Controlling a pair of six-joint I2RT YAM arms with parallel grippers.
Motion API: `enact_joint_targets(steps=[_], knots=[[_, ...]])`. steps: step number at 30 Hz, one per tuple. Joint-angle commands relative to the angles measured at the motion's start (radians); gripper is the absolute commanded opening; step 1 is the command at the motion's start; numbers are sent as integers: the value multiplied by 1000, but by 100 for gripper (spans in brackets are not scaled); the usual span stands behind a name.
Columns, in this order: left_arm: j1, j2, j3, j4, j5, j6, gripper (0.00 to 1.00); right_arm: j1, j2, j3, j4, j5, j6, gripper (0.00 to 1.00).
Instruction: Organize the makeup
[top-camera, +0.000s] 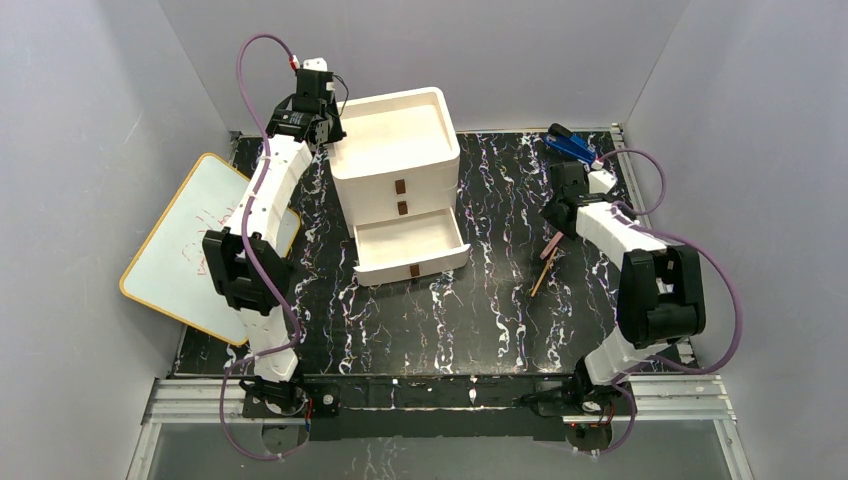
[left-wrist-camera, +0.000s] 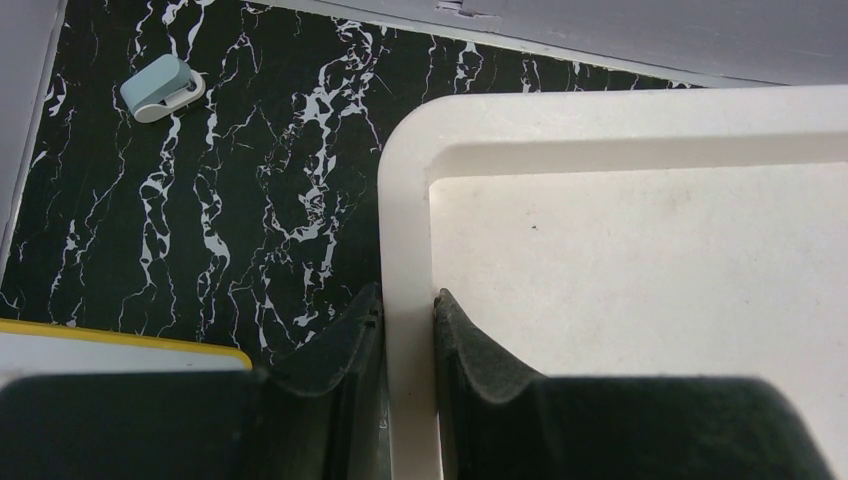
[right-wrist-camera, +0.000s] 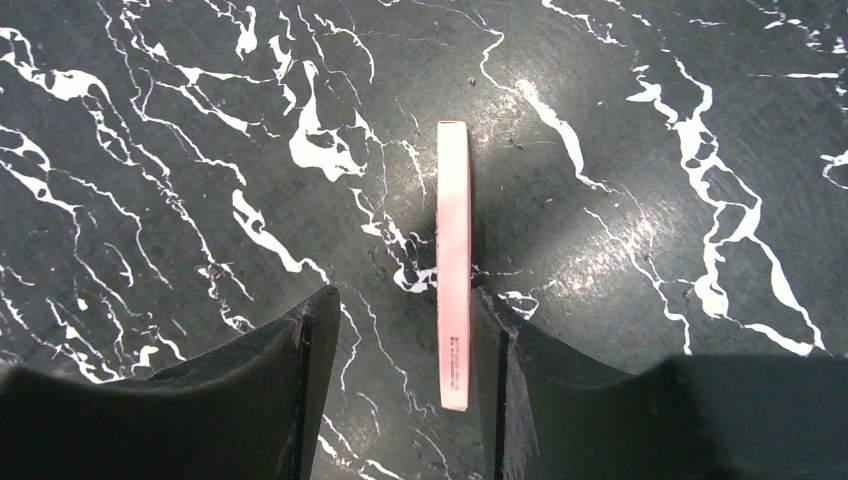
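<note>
Left arm reaches far-left, left fingers clamped on the top rim of the white drawer unit. Right arm angles down, right fingers spread open around the pink stick, which lies flat on the surface.

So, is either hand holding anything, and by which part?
Left hand pinches the white drawer unit by its top rim. Right hand holds nothing, open around the pink stick.

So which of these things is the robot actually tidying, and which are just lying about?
Part of the job:
- pink stick
- white drawers, bottom one open

Just lying about:
- whiteboard
- blue stapler-like thing
- small pale-blue gadget
</note>
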Motion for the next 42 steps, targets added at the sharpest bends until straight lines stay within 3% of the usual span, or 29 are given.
enact_joint_targets(steps=[1, 14, 22, 28, 35, 42], knots=[[0, 83, -86, -266, 107, 15, 0, -17, 40, -7, 58, -36, -4, 58], [0, 99, -62, -279, 104, 14, 0, -52, 123, -31, 81, -51, -22, 55], [0, 111, -53, -280, 110, 12, 0, -65, 157, -46, 107, -67, -29, 34], [0, 113, -42, -286, 100, 12, 0, -67, 170, -45, 124, -64, -34, 24], [0, 121, -32, -288, 105, 8, 0, -39, 95, 11, 69, -32, -62, 18], [0, 129, -17, -287, 124, -5, 0, 94, -16, 121, -1, 22, -85, 16]])
